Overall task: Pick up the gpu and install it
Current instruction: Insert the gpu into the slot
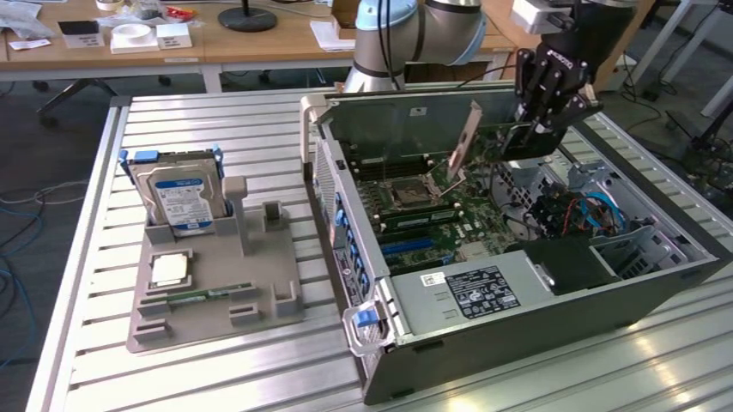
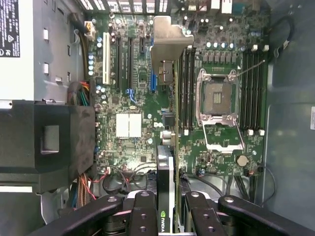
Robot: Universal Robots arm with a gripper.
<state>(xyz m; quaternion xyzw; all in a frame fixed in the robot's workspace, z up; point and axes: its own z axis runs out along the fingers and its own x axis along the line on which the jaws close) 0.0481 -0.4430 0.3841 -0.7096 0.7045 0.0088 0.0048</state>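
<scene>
Across most of the exterior view, a slatted metal table. On it, filling the exterior view's right half, an open computer case lying on its side, with the motherboard facing up inside. At the top centre of the exterior view, a pale blue and grey robot arm, reaching down toward the case's upper right. On the exterior view's left, well apart from the case, a grey holder with a hard drive standing upright in it.

In the upper right of the exterior view, the black gripper, poised over the open case. Clamped on the gpu, fingers pressed to both flat faces, mostly closed. From the wrist view, the same hold: gripper with fingers on either side of the card, and the gpu seen edge-on between them.

Card held on edge, directly under the hand and extending from it toward the exterior view's left, above the motherboard. At its far end from the hand, the silver bracket, slanting down toward the board; in the wrist view, the bracket beyond the card's edge. Whether the card touches a slot, cannot tell.

Just beside the card's line in the wrist view, the processor socket.
</scene>
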